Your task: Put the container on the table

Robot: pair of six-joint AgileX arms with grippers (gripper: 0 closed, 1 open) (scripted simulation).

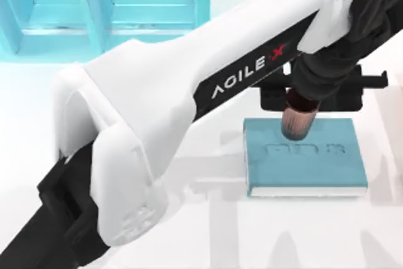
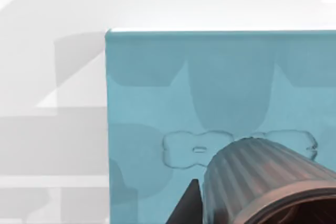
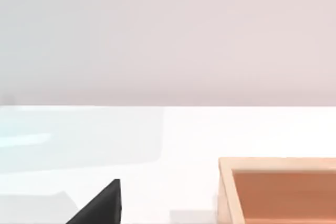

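My left arm's jaws grip the container [image 1: 296, 122], tilted, its base toward the teal book [image 1: 315, 171] below.

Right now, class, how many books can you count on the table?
1: the teal book lies on the table at right, below the container; the arm may hide others.

This is a rendered tabletop test scene, not a lived-in room. A plain white flat table [image 1: 38, 124] carries everything, evenly lit and bare of texture. Behind the teal rectangular book [image 1: 308, 162] stands a translucent light blue shelf unit [image 1: 107, 4] with open compartments. A glossy white AgileX arm [image 1: 189, 92] reaches over the book. An orange-brown open wooden box [image 3: 278, 190] sits on the table too.
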